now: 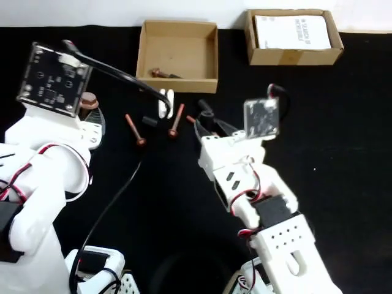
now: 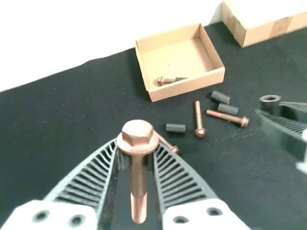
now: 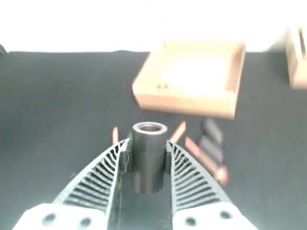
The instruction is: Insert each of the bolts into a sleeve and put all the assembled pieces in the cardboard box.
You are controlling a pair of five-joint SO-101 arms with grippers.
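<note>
Copper bolt [image 2: 136, 182] in left gripper [image 2: 137, 146], black sleeve [image 3: 148, 163] in right gripper [image 3: 147, 143], both pinched, lower centre; we're at mating step, next needs axes aligned.

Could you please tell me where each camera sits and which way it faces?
High view: fixed above and behind the arms, looking down the black table toward the cardboard box; the left arm and right arm show.
Left wrist view: on the left wrist, facing along the left pincer, shut on a bolt.
Right wrist view: on the right wrist, facing along the right pincer, shut on a sleeve.
Shared: both wrist views face that box.
</note>
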